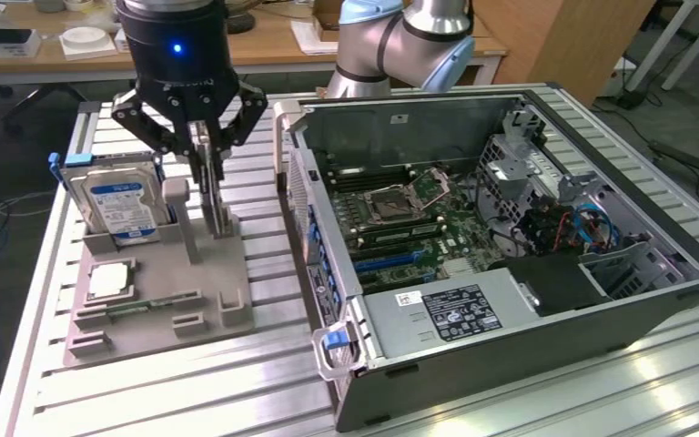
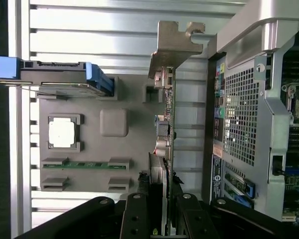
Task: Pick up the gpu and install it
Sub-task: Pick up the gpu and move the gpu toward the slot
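Observation:
The gpu (image 1: 216, 208) is a thin dark card standing on edge in a slot of the grey holder (image 1: 210, 291). My gripper (image 1: 207, 168) comes straight down over it, one finger on each side of the card's upper end, shut on it. In the wrist view the gpu (image 2: 165, 129) runs edge-on away from my gripper (image 2: 162, 219), ending in its silvery metal bracket (image 2: 172, 47). Its lower edge still sits at the holder (image 2: 134, 99).
The open computer case (image 1: 508, 237) lies to the exterior view's right of the holder, motherboard (image 1: 410, 228) exposed. A hard drive (image 1: 125, 205) with a blue-white label stands in the holder beside the card. A processor chip (image 1: 109, 280) and green memory stick (image 1: 156, 303) lie flat in it.

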`<action>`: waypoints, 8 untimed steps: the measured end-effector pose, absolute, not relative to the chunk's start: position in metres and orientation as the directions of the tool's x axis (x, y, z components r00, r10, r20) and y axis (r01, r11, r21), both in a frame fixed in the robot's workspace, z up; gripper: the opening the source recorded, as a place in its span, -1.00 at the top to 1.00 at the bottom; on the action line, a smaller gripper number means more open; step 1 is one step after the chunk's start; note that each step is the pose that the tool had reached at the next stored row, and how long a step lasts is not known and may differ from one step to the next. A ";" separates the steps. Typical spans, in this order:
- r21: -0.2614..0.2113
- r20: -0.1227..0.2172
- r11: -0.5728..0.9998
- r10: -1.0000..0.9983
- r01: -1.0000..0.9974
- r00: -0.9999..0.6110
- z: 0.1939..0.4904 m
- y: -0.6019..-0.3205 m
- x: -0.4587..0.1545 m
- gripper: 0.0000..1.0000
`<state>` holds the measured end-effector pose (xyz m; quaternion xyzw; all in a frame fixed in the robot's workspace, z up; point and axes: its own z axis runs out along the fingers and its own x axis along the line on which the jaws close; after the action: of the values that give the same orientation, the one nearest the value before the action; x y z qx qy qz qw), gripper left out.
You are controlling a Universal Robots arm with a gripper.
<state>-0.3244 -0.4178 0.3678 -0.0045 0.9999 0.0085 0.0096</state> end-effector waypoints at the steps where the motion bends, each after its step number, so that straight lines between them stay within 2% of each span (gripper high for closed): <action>1: 0.017 -0.019 1.000 -0.009 -0.009 -1.000 0.370 -0.418 -0.324 0.47; 8: 0.017 -0.019 1.000 -0.009 -0.009 -1.000 0.381 -0.418 -0.324 0.47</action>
<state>-0.3245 -0.4177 0.3810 -0.0045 0.9999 0.0085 0.0095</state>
